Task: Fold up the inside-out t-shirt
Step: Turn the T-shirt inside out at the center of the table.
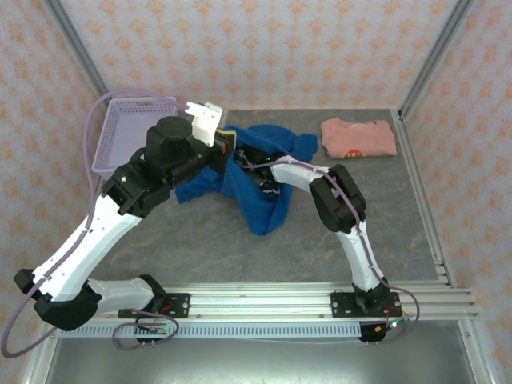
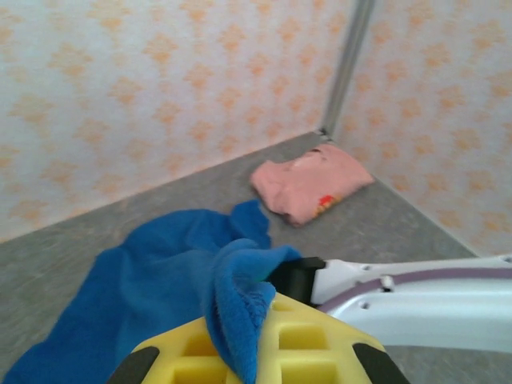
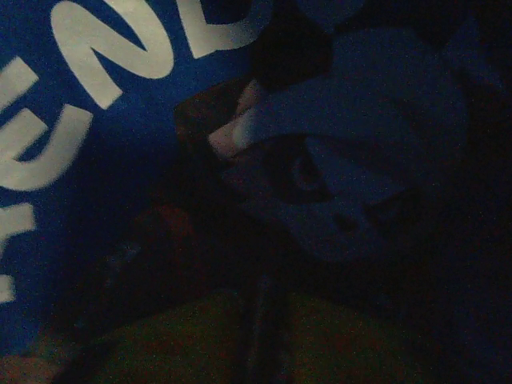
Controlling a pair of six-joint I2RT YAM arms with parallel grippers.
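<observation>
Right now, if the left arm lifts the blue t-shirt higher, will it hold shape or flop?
Probably flops: the t-shirt hangs in loose folds from the left gripper. Likely light: one pinched fold holds that side up. Its lower end lies on the table, so it may drag.

Big white letters are printed on the blue t-shirt; "END" can be made out, the rest cut off or blurred.

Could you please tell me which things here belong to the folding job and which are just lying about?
Job in hand:
blue t-shirt, bunched mid-table
left gripper, shut on its fabric

Lying about:
folded pink shirt, far right
lavender basket, far left
</observation>
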